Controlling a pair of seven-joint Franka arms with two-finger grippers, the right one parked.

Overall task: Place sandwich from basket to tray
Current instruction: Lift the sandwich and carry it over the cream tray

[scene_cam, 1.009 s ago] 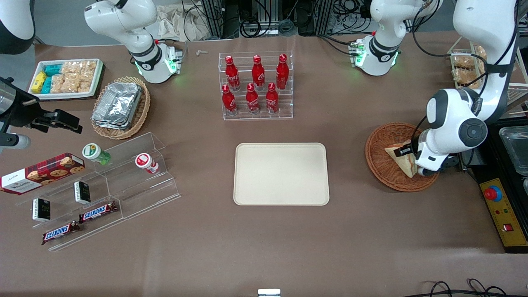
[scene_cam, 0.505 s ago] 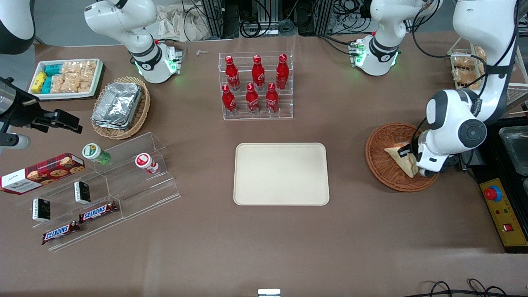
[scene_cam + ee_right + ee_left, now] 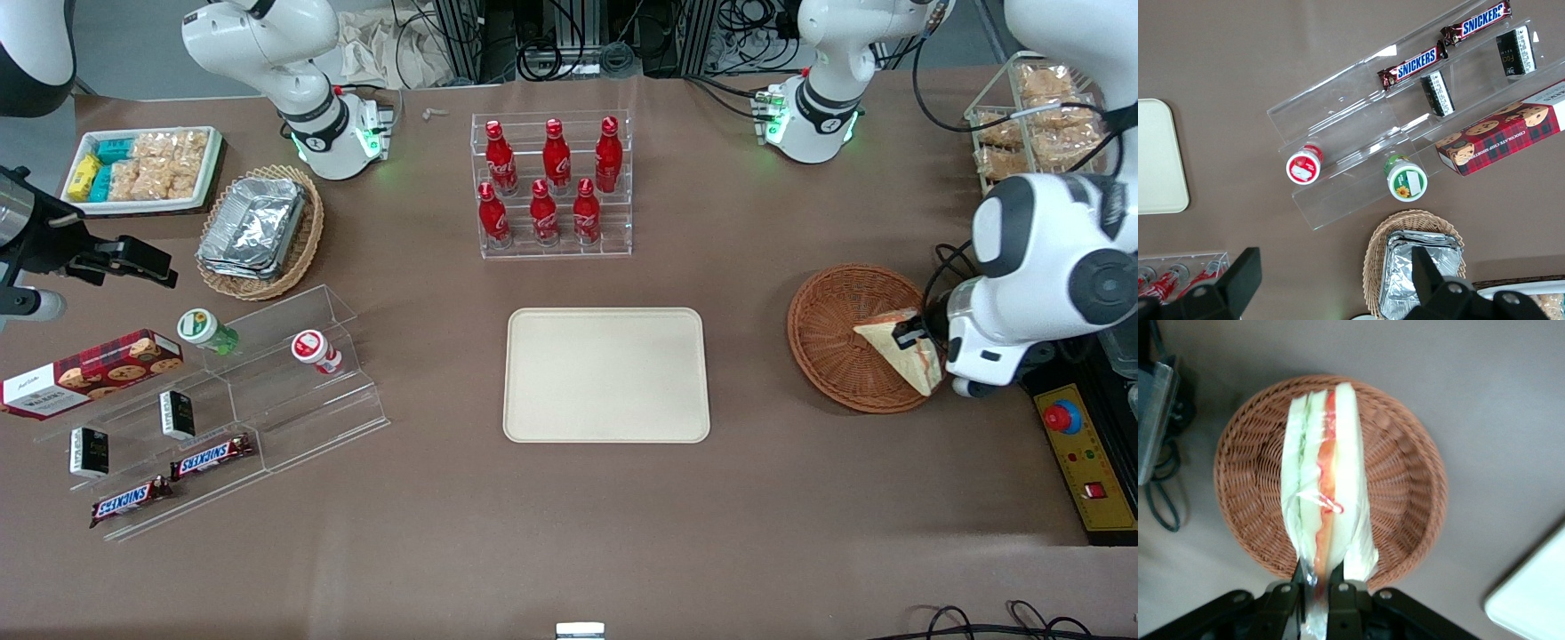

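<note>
My left gripper (image 3: 912,339) is shut on the sandwich (image 3: 896,348), a pale bread wedge in clear wrap with red-orange and green filling. The wedge hangs tilted over the edge of the reddish-brown wicker basket (image 3: 827,331) that faces the working arm's end, lifted off its weave. In the left wrist view the sandwich (image 3: 1325,487) stands out from the gripper (image 3: 1317,579), whose fingers (image 3: 1341,590) pinch its narrow end, with the basket (image 3: 1405,487) below it. The cream tray (image 3: 607,374) lies bare at mid-table, and a corner of the tray (image 3: 1531,603) shows in the wrist view.
A clear rack of red bottles (image 3: 553,182) stands farther from the front camera than the tray. A wire rack of snack bags (image 3: 1036,116) and a yellow control box (image 3: 1080,453) sit at the working arm's end. Acrylic snack steps (image 3: 222,400) and a foil-tray basket (image 3: 258,229) lie toward the parked arm's end.
The left arm has risen and shifted toward its own end of the table, carrying the sandwich up off the basket floor to above the basket's edge.
</note>
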